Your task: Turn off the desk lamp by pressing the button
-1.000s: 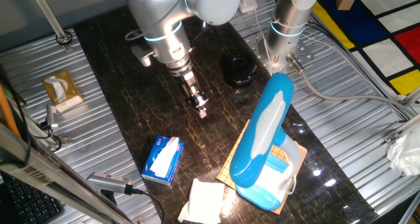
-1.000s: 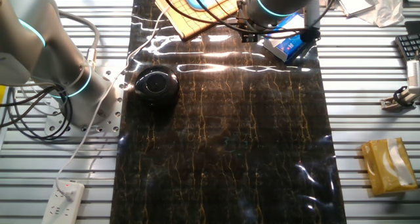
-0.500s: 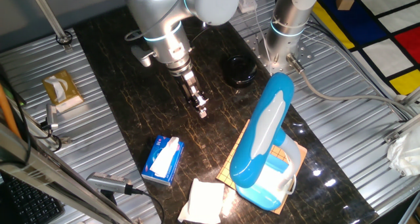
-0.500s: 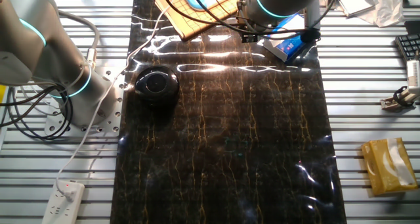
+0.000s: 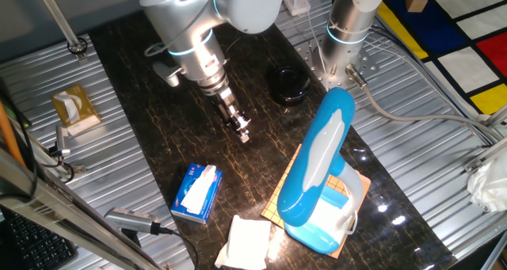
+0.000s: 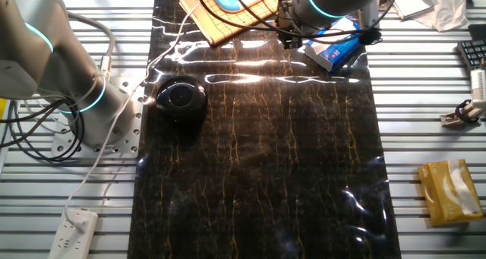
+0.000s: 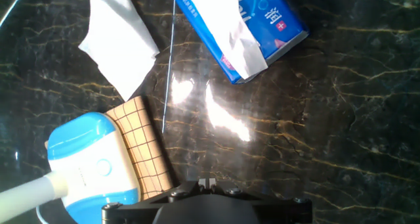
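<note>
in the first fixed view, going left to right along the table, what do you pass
yellow tissue box → blue tissue pack → hand → black round object → desk lamp

A blue tissue pack [image 5: 196, 193] lies on the dark marbled tabletop [image 5: 150, 104], a white tissue poking from its slot; just beside it sits a loose white folded paper [image 5: 245, 241]; a black round dish [image 5: 287, 85] rests near the far edge; a gridded wooden board [image 7: 146, 145] lies flat; off the dark top, on the ribbed metal, a yellow tissue box [image 5: 76, 110] stands well apart; a white power strip [image 6: 73, 231] lies on the ribbed metal too.
</note>
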Motion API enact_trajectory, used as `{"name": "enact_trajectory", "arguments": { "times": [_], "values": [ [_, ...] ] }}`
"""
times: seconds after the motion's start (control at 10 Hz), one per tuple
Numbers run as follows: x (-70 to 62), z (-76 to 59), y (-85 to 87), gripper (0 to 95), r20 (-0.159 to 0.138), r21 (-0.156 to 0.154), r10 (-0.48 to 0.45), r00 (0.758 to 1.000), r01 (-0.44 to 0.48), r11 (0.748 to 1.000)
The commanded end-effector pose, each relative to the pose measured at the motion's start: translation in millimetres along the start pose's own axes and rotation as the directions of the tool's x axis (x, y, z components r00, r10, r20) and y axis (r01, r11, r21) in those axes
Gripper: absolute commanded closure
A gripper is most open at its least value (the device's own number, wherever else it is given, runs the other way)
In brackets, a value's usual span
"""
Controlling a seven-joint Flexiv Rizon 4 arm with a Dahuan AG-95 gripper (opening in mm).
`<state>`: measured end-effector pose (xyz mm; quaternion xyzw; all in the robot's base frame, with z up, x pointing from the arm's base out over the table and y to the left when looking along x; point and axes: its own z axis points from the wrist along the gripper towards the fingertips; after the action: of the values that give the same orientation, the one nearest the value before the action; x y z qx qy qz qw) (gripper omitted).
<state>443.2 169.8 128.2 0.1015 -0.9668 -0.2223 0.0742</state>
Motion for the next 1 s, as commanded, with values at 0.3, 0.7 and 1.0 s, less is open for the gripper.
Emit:
{"name": "enact_trajectory", "arguments": {
  "times": [0.3,0.7,1.0],
  "values": [
    [0.9,-1.1,0.3,95.0,-0.054,-0.024,0.008,0.999,-0.009,1.0],
    [0.9,-1.1,0.3,95.0,-0.069,-0.025,0.009,0.998,-0.01,1.0],
    [2.8,4.2,2.7,95.0,-0.067,-0.029,0.007,0.998,-0.009,1.0]
  ]
}}
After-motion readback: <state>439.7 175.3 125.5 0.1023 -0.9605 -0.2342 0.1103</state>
